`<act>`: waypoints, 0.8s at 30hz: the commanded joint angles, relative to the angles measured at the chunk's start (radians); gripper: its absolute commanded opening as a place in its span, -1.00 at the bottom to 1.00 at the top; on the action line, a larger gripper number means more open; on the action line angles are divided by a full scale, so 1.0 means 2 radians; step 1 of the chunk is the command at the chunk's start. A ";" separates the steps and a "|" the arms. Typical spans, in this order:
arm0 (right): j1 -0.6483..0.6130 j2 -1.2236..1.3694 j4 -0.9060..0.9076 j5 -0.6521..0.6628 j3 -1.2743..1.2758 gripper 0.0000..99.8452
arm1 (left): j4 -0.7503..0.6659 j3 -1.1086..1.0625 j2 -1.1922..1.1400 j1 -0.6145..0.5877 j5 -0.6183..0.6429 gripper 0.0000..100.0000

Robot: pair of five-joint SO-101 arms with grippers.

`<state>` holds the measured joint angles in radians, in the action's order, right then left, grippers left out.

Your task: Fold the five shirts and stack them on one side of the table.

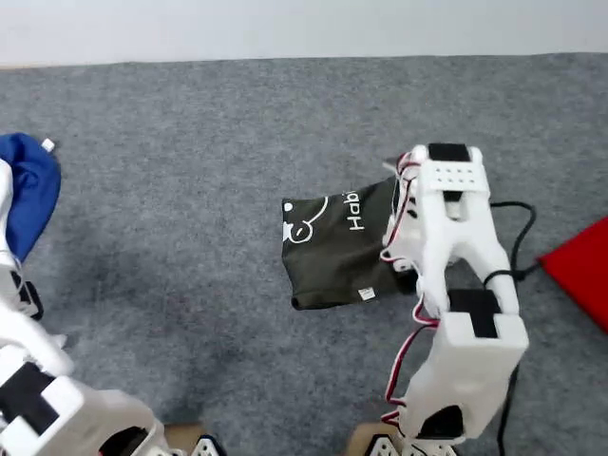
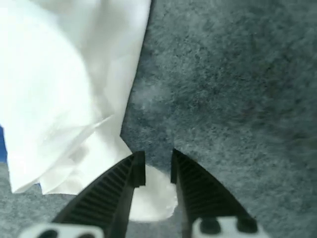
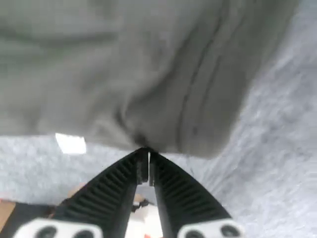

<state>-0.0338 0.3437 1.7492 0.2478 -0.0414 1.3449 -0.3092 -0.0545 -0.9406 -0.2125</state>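
Observation:
A dark shirt (image 1: 337,247) with white print lies folded in the middle of the grey table. Its right edge is lifted, and my right gripper (image 3: 145,153) is shut on that edge; the cloth (image 3: 148,69) hangs just in front of the fingers. The right arm (image 1: 456,247) stands over the shirt's right side. My left gripper (image 2: 158,166) is at the table's left, open by a narrow gap, at the edge of a crumpled white shirt (image 2: 64,89). A fold of that white cloth lies under the fingers (image 2: 124,183).
A blue shirt (image 1: 28,190) lies at the far left edge of the table. A red shirt (image 1: 581,268) lies at the far right edge. The left arm (image 1: 47,399) fills the near left corner. Bare grey table (image 1: 190,133) stretches across the back.

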 commanded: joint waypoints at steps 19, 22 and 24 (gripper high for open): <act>-0.084 -0.106 -0.077 0.002 0.058 -0.98 | -0.002 0.038 0.028 0.007 -0.018 -0.79; -0.033 -0.054 -0.103 0.003 0.061 -0.98 | 0.006 0.044 0.028 0.005 -0.025 -0.79; -0.007 -0.026 -0.108 0.003 0.058 -0.98 | 0.016 0.049 0.028 0.005 -0.031 -0.79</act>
<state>-0.1227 0.2501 1.5512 0.2478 0.0844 1.3464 -0.2647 -0.0545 -0.9283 -0.2555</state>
